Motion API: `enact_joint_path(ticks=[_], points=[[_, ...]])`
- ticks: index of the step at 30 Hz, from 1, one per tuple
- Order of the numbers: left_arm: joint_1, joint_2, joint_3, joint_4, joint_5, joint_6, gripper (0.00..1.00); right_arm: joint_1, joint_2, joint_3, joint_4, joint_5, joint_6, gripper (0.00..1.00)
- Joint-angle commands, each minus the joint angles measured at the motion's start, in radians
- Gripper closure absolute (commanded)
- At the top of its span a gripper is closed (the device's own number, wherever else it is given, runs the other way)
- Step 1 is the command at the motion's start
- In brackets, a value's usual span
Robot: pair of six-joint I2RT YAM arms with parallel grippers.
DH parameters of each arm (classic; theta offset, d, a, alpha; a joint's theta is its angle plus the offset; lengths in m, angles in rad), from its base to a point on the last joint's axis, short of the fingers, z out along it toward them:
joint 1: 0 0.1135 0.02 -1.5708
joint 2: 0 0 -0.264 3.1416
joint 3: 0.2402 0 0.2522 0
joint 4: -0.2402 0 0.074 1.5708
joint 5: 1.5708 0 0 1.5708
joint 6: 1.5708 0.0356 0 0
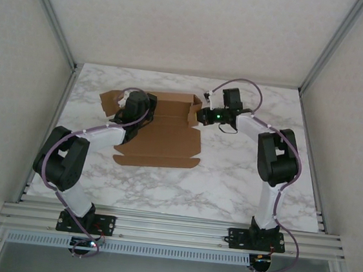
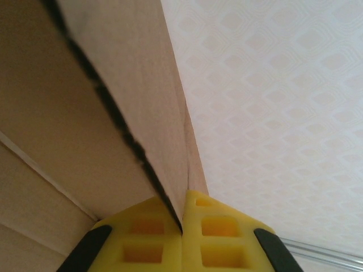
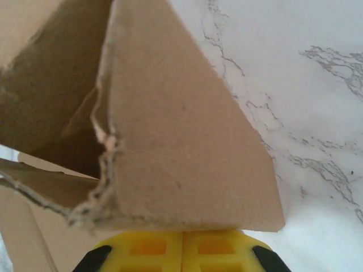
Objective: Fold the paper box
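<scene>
Cardboard: the plain brown die-cut paper box (image 1: 165,141) lies mid-table on the white marbled tabletop (image 1: 241,188), far wall raised and near flap flat. The left gripper (image 2: 182,218), its yellow pads pressed together, pinches an upright panel at the box's left end. The right gripper (image 3: 182,235), likewise closed, appears to press against a torn-edged flap at the right end. Gripping one end and pressing the other is judged to steady the walls for folding.

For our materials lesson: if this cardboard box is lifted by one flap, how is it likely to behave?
Probably light: the paper box is one thin cardboard sheet. Likely to bend at its creases, since flaps stand up while the rest lies flat. Might tear: one flap edge looks ragged.
</scene>
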Motion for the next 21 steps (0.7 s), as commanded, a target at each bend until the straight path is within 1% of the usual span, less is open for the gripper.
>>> enact_joint_path(ticks=[1, 5, 7, 13, 19, 21], points=[[0.0, 0.008, -0.003, -0.047, 0.035, 0.016, 1.0, 0.017, -0.05, -0.026, 0.018, 0.098, -0.071, 0.91], [0.0, 0.003, -0.01, -0.046, 0.037, 0.022, 1.0, 0.027, -0.08, -0.089, 0.117, 0.206, -0.132, 0.85], [0.001, 0.003, -0.013, -0.042, 0.045, 0.026, 1.0, 0.036, -0.089, -0.102, 0.146, 0.25, -0.179, 0.84], [0.001, 0.001, -0.021, -0.041, 0.062, 0.033, 1.0, 0.06, -0.074, -0.055, 0.133, 0.366, -0.277, 0.8], [0.001, -0.004, -0.026, -0.041, 0.069, 0.044, 1.0, 0.079, -0.053, -0.013, 0.112, 0.418, -0.353, 0.75], [0.001, -0.003, -0.026, -0.043, 0.07, 0.046, 1.0, 0.086, -0.053, -0.005, 0.108, 0.422, -0.374, 0.74]])
